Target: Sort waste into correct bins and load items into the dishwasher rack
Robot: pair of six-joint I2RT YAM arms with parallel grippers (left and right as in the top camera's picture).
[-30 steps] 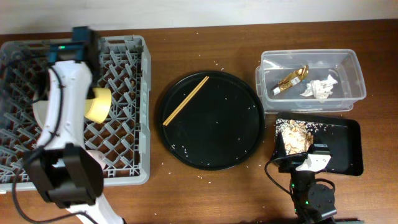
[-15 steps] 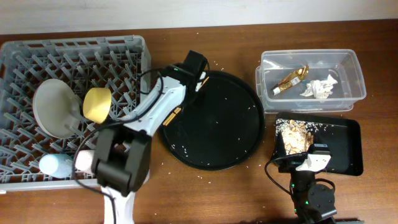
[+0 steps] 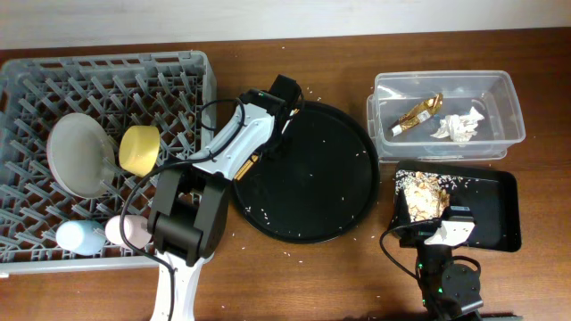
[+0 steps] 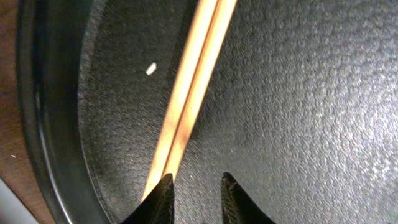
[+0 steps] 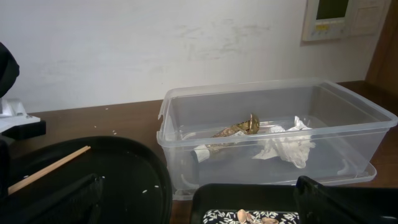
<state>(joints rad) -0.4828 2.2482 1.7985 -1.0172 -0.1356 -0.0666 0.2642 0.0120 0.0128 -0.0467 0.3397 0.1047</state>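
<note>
Two thin wooden chopsticks [image 3: 252, 161] are seen from overhead lying on the large round black tray [image 3: 330, 178], mostly covered by the left arm. The left gripper [image 3: 285, 100] is set over their upper stretch, near the tray's rim. In the large square grey plastic rack [image 3: 107, 67] a pale grey-green round plate [image 3: 80, 156], a yellow bowl [image 3: 140, 149], a small pink cup [image 3: 125, 230] and a small light-blue cup [image 3: 76, 236] are held. On the wooden worktop [image 3: 294, 49], pale brownish food scraps [image 3: 426, 194] are heaped in the shallow black rectangular tray [image 3: 500, 209].

In the left wrist view the gripper's fingers [image 4: 165, 199] are only narrowly parted and nothing is held. The chopsticks run diagonally, side by side, down to the left finger, so bare tray is seen in the gap.

In the right wrist view the right gripper [image 5: 199, 182] is spread wide and empty. Beyond it, a shiny gold-brown wrapper [image 5: 233, 132] and a crumpled white paper napkin [image 5: 286, 144] are contained in the clear rectangular plastic tub [image 5: 186, 93].
</note>
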